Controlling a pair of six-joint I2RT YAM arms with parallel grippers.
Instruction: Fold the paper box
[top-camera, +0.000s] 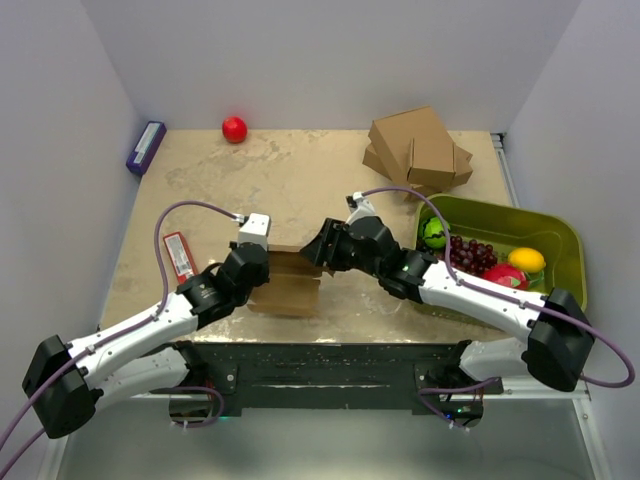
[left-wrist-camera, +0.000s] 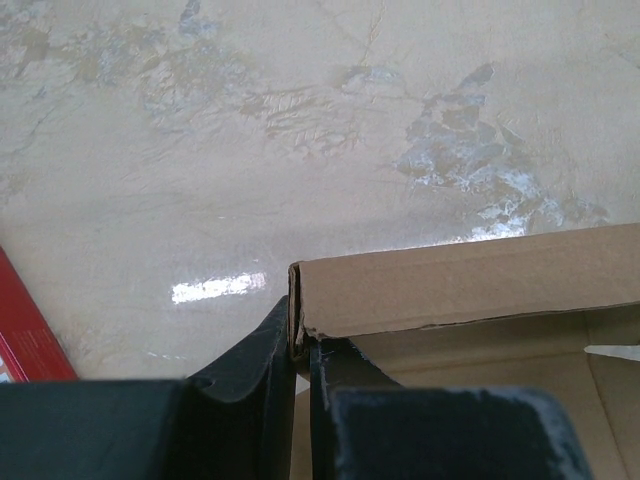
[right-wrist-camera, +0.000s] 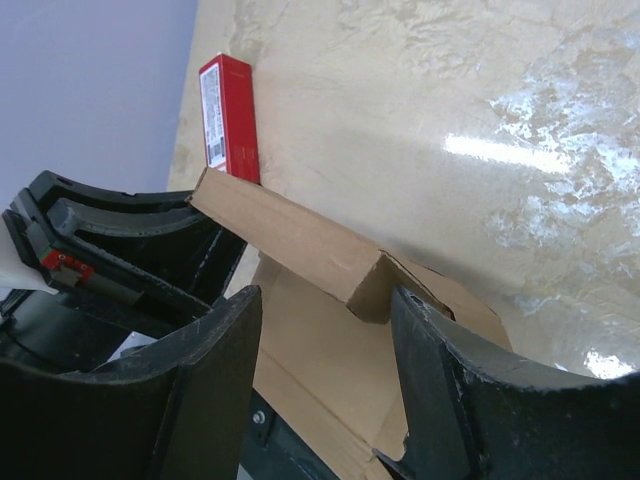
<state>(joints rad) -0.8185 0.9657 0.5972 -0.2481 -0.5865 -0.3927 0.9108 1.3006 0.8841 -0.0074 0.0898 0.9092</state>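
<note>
The paper box (top-camera: 290, 285) is held up above the counter (top-camera: 300, 170) close to its near edge, between the two arms. It is half formed: the base is hanging in the air while one long side wall (left-wrist-camera: 470, 280) is standing up. The left tool (left-wrist-camera: 300, 335) is clenching the left end of that wall, its fingers (left-wrist-camera: 255, 350) pinching the cardboard edge from either side. The right tool (right-wrist-camera: 325, 300) is released, straddling the wall's other end, where a short end flap (right-wrist-camera: 368, 295) is turning the corner. The cardboard there is sitting just beside one finger, with a clear gap to the other. The step in hand looks to be raising and fixing this wall. The next move is probably calling for the right tool to pinch that corner and tuck the flap inward. Meanwhile the left would be bracing the wall upright without crushing the thin card.
</note>
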